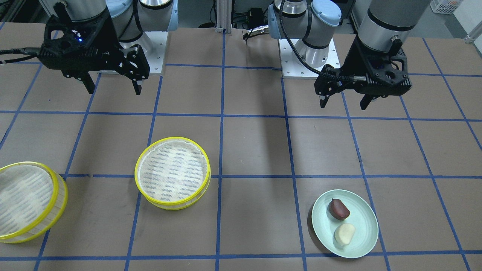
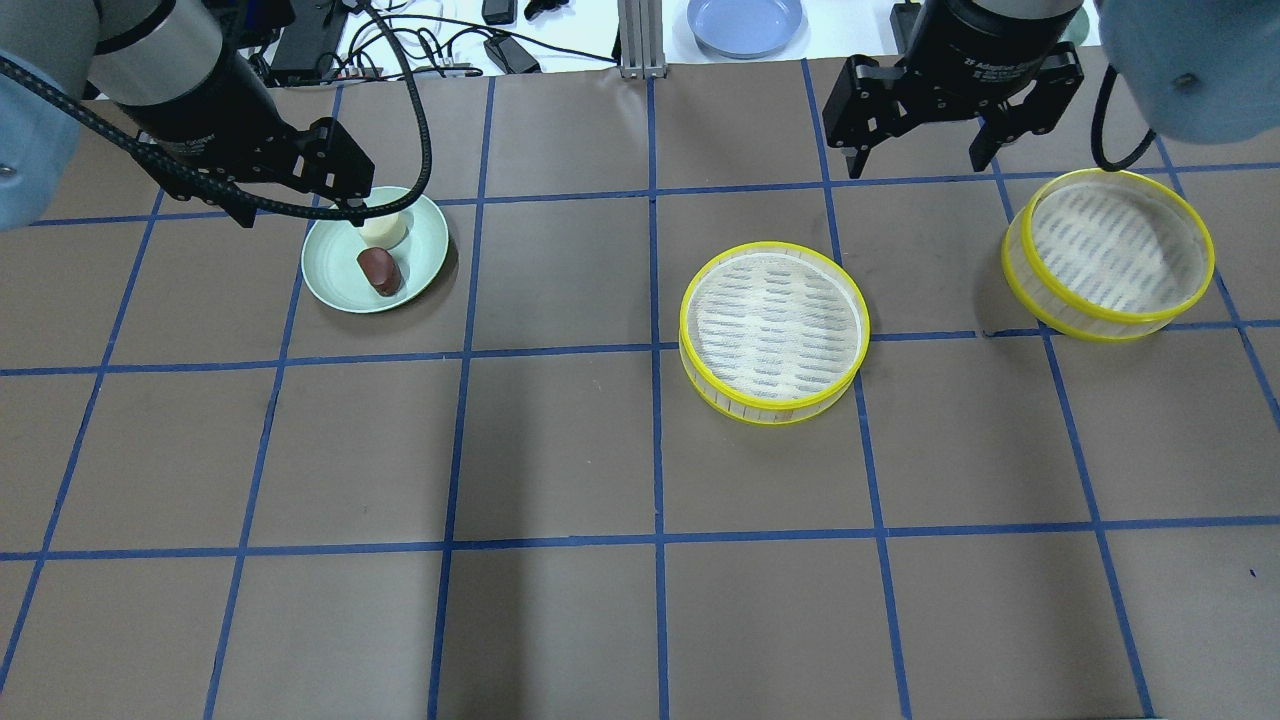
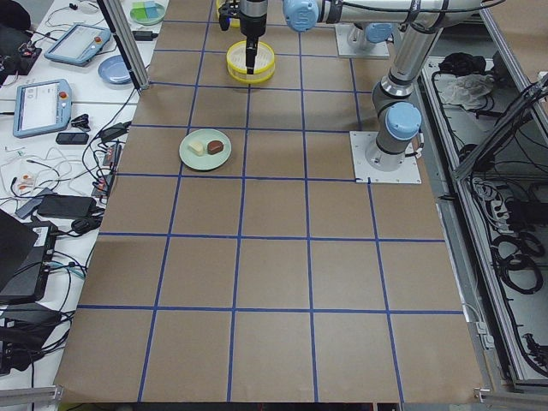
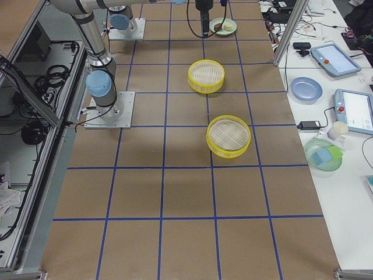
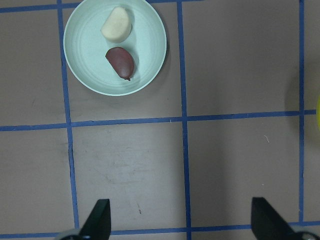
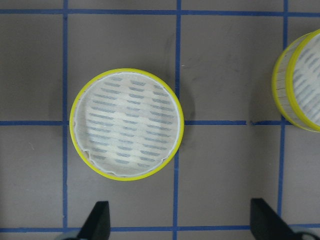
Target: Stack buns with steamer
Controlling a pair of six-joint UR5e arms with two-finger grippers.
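Note:
A dark reddish-brown bun and a pale cream bun lie side by side on a pale green plate. My left gripper is open and empty, held high above the table on the robot's side of the plate; its wrist view shows the plate and both buns ahead of the fingers. One steamer tier sits near the table's middle, the other further out on my right. My right gripper is open and empty, high above the table; the middle tier shows in its wrist view.
Both steamer tiers hold only their white liners. The brown table has a blue tape grid. Beyond its far edge a blue plate, cables and tablets lie on a white side table. The arm bases stand at the robot's edge.

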